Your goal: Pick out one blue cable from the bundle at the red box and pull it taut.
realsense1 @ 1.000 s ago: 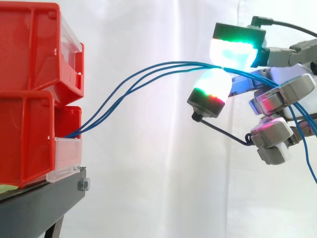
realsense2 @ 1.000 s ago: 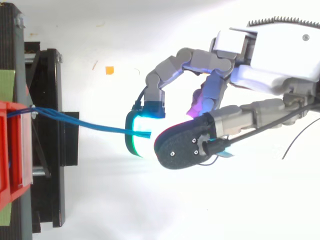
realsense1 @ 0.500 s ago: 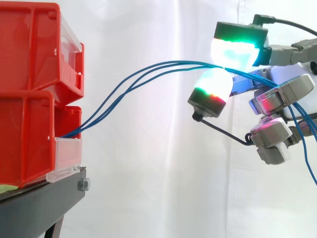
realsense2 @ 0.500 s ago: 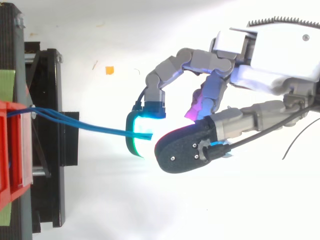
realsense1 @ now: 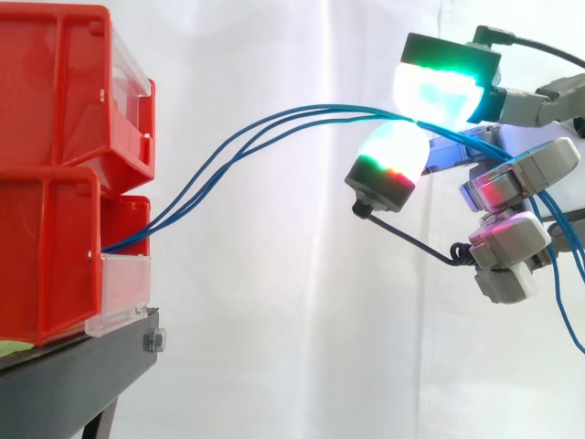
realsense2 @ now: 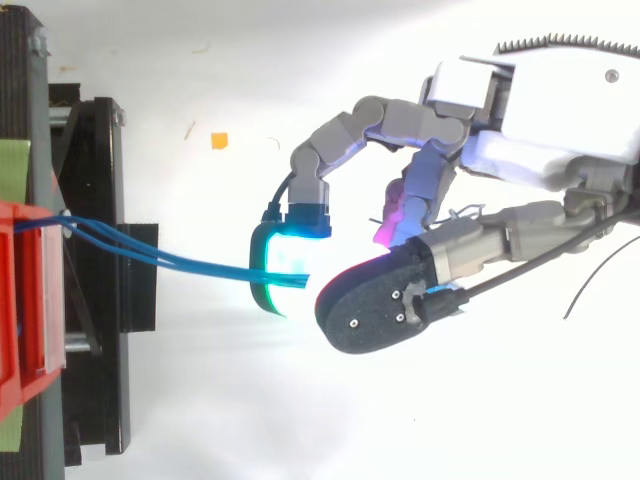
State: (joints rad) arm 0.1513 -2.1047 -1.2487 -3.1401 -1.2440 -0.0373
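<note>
At the left, two stacked red plastic bins (realsense1: 55, 183) sit on a black metal stand (realsense1: 82, 366). Thin blue cables (realsense1: 247, 146) leave the lower bin's clear front lip (realsense1: 123, 279) and arch up and to the right in a loose curve, not yet taut. At the right, the robot hand (realsense2: 560, 110) pinches them between two glowing fingers (realsense1: 439, 87); more than one strand seems caught. The pull appears to be the step in hand. The next move calls for drawing away from the bins and perhaps letting the extra strands go. A white curtain (realsense1: 274, 320) hangs behind, and the white surface (realsense2: 300, 420) below holds a small orange scrap (realsense2: 218, 140).
</note>
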